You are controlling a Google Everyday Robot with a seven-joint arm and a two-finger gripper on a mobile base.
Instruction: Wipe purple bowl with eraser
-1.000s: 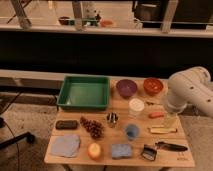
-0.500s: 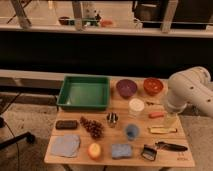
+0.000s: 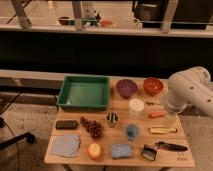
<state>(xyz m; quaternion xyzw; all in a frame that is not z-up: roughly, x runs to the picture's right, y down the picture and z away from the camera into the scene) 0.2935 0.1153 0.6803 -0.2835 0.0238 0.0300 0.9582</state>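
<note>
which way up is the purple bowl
Upright: the purple bowl shows its open inside, facing up. The gripper hangs over the table's right side.

No visible change, arm (image 3: 189, 90) and jaws unmoved over right side of table (image 3: 165, 159)

The purple bowl (image 3: 126, 88) is flanked by the green tray (image 3: 84, 106) and the orange-red bowl (image 3: 153, 85), with a white cup (image 3: 136, 106) just in front, the eraser (image 3: 66, 124) is crowded only by grapes (image 3: 92, 127), and the gripper (image 3: 171, 119) is held over the tabletop's (image 3: 119, 106) picture-right end.
</note>
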